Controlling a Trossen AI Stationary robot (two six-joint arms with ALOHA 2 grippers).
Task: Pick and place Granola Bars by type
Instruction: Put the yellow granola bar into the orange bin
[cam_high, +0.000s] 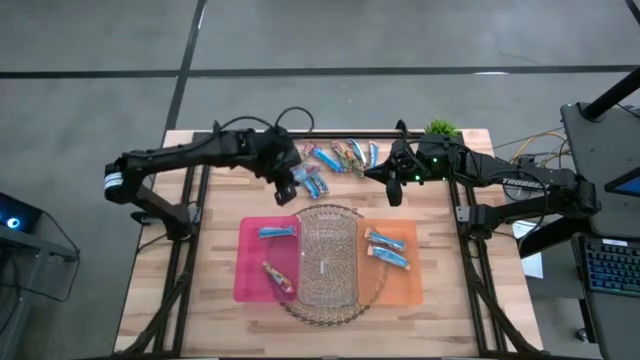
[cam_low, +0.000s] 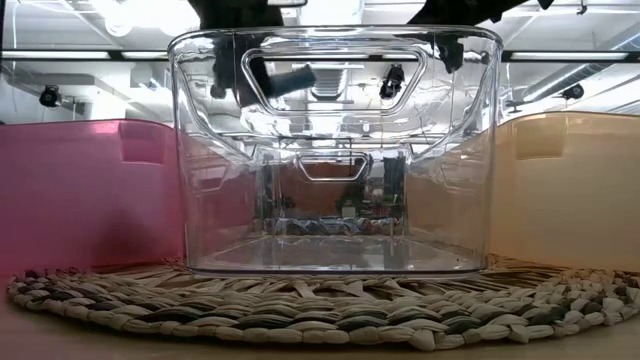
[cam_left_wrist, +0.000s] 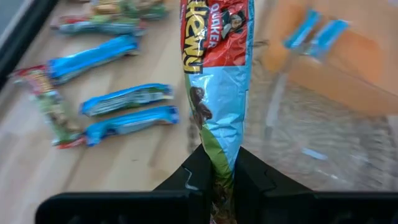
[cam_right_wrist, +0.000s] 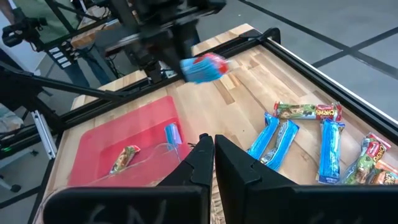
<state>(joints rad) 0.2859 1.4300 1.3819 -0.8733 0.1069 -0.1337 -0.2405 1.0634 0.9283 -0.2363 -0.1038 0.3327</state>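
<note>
My left gripper is shut on a granola bar in a red and light-blue wrapper, held above the table between the loose pile and the pink tray; the right wrist view shows this bar in the air. Several more bars, blue and brown-green, lie flat on the wood at the far middle. The pink tray holds a blue bar and a brown-red bar. Two blue bars lie in the orange tray. My right gripper hangs shut on nothing near the pile's right side. My left gripper pinches the bar's near end between its two fingers, on the crimped part of the wrapper. The fingers slant down from the table's left side and lie along the bar. The bar sticks out ahead of the fingers, lifted clear of the table.
A clear plastic bin stands on a round woven mat between the pink tray and the orange tray. A small green plant stands at the far right corner. Bare wood lies near the front edge.
</note>
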